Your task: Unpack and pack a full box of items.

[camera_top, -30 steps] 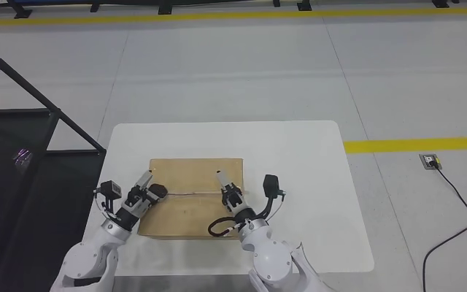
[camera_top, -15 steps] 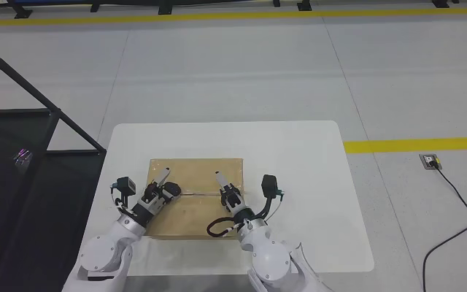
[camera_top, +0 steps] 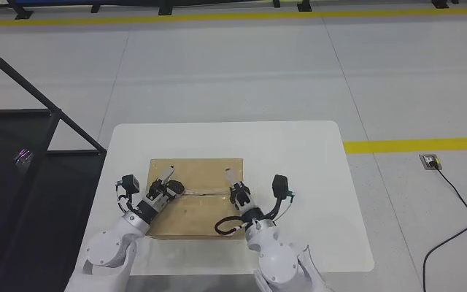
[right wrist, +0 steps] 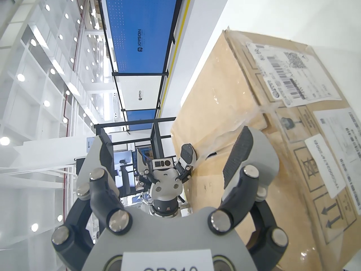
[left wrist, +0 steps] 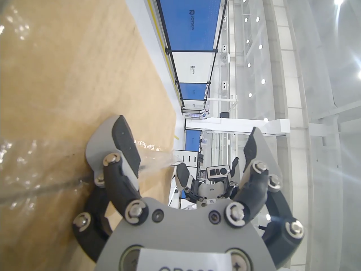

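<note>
On the table [camera_top: 306, 157], box [camera_top: 195, 175] sits well inside edges.

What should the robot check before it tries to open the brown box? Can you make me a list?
1. The box sits flat on the table: ok.
2. The left gripper is open: ok.
3. The right gripper is open: ok.
4. Both are over the taped seam on top of the box: ok.
5. That seam is cut through: cannot tell.
6. The top of the box is open: not ok, it is shut.
</note>
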### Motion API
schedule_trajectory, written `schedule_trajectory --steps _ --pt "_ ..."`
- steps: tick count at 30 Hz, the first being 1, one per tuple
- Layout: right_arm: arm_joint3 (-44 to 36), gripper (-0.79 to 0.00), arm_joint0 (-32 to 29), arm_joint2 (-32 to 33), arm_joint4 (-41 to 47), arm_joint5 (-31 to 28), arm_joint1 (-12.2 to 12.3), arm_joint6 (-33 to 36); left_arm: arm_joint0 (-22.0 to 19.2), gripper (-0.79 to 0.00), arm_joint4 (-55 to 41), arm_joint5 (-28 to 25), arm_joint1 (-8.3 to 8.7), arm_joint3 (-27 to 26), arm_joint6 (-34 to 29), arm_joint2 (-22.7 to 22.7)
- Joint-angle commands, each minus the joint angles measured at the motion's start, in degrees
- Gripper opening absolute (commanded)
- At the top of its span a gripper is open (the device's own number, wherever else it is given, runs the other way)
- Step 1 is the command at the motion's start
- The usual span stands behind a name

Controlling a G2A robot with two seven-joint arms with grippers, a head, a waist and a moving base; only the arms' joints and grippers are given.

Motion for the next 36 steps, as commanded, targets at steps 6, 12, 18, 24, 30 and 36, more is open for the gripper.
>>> schedule_trajectory --steps 6,12,18,24,30,36 --pt "-5.62 0.000 -4.07 2.86 -0.39 -3.39 0.38 -0.52 1.87 0.000 -2.00 -1.61 0.17 -3.19 -1.65 -0.94" --pt "-7.00 0.000 -3.54 2.92 -1.11 -4.78 0.30 1.14 2.64 0.000 -2.11 -0.76 0.29 -4.88 -1.68 -1.15" --pt "-6.61 0.000 -3.85 4.27 -0.25 -5.45 0.26 2.00 0.51 0.000 -1.84 0.15 -0.10 -3.28 -0.65 1.80" --pt "-7.87 0.000 -7.94 7.60 1.05 -8.64 0.73 2.40 -0.97 0.000 -0.28 0.92 -0.59 -3.90 0.69 5.50" --pt "-9.78 0.000 -12.13 10.66 1.83 -11.64 1.25 3.14 -3.17 0.000 2.36 3.51 -1.19 -3.73 2.55 9.73" --pt "-10.65 0.000 -14.51 13.25 2.87 -13.63 1.64 4.16 -5.46 0.000 3.27 4.85 -1.99 -2.69 4.39 13.78"
